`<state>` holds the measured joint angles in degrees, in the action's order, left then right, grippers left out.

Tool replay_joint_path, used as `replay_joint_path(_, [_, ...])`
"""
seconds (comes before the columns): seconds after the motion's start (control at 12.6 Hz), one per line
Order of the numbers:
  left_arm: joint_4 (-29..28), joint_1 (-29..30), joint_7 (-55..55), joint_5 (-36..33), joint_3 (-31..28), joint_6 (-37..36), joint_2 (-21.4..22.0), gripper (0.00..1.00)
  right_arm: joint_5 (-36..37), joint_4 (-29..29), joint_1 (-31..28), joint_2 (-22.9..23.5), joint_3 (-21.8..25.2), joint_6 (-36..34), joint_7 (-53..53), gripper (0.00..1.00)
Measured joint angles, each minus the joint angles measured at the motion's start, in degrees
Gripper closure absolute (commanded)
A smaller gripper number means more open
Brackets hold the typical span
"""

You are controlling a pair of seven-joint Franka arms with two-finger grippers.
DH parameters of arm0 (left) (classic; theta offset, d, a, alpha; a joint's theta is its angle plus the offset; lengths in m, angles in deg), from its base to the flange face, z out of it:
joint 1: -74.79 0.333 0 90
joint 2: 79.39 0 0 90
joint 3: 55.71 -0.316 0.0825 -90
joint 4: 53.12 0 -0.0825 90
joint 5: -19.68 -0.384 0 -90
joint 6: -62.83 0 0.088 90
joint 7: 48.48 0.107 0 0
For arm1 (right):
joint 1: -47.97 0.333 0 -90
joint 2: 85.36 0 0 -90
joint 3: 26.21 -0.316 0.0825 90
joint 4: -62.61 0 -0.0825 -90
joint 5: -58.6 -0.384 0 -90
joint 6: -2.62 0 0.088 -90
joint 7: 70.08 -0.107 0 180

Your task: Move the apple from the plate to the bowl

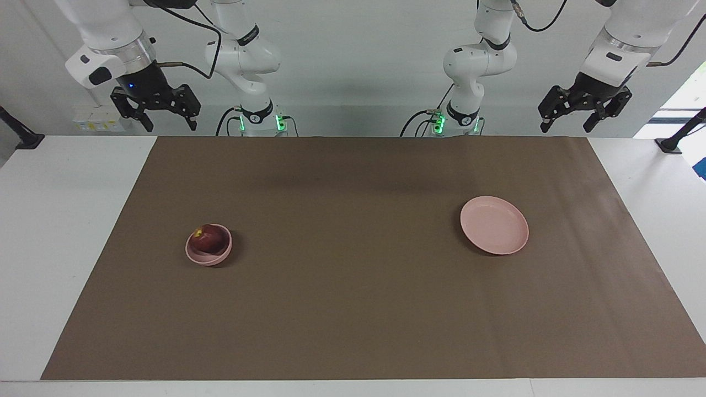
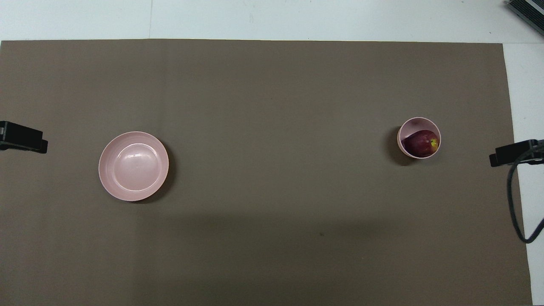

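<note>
While the small dark red apple (image 1: 208, 239) sat in the deep pink bowl (image 1: 208, 255), both raised, empty jaws stood released; only a bump could tip it.

Brown mat (image 1: 353, 309) covers white table (image 1: 66, 231); black cable (image 2: 516, 204) at edge

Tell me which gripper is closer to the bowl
Right. The right gripper hangs raised at the bowl's end of the table, by its arm's base. The left gripper hangs raised at the plate's end.
</note>
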<state>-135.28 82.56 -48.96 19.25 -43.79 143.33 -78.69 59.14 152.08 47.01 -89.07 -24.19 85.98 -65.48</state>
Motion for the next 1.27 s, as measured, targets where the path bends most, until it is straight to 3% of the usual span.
replay_joint_path(1.27, [0.0, 0.0, 0.0, 0.0, 0.0, 0.0, 0.0, 0.0, -1.6, -0.2, 0.1, -0.4, 0.1, 1.1, -1.8, 0.0])
